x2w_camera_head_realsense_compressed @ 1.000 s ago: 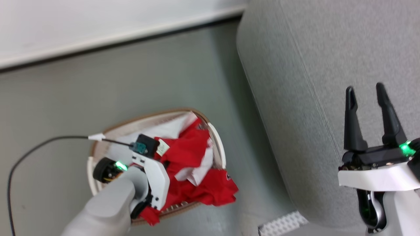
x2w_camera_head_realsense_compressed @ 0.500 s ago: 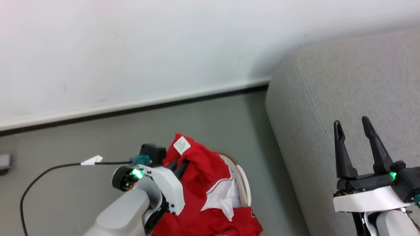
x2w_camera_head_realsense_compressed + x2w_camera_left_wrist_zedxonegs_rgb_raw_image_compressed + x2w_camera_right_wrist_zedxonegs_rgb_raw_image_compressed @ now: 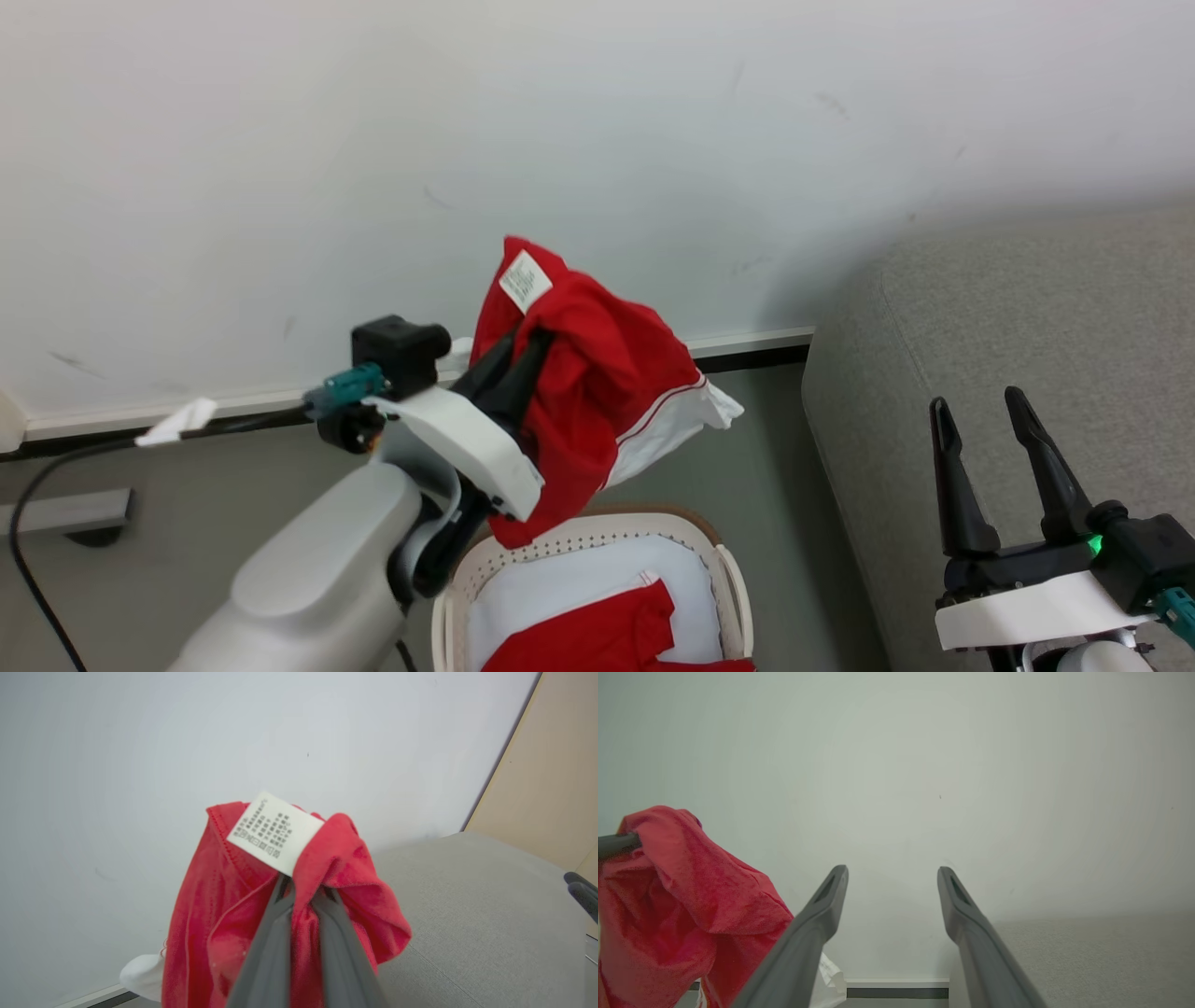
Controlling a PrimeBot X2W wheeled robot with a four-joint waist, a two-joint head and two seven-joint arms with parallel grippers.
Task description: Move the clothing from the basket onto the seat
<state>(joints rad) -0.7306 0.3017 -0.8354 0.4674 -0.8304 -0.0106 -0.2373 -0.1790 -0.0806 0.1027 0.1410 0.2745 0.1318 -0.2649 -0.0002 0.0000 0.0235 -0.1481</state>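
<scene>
Raised from the basket (image 3: pixel 738 597), the soft, light red garment (image 3: pixel 607 383) hangs centre-frame, pinched near its label (image 3: pixel 524 280) by the left gripper (image 3: pixel 303 889); right gripper (image 3: pixel 976 401) gapes empty.

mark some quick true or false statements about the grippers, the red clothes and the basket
1. The left gripper is shut on a red garment, held up above the basket. True.
2. The right gripper grips cloth. False: it is open and empty, by the seat.
3. The basket holds no more clothing. False: a second red garment lies in it.
4. A white label shows near the top of the held garment. True.
</scene>
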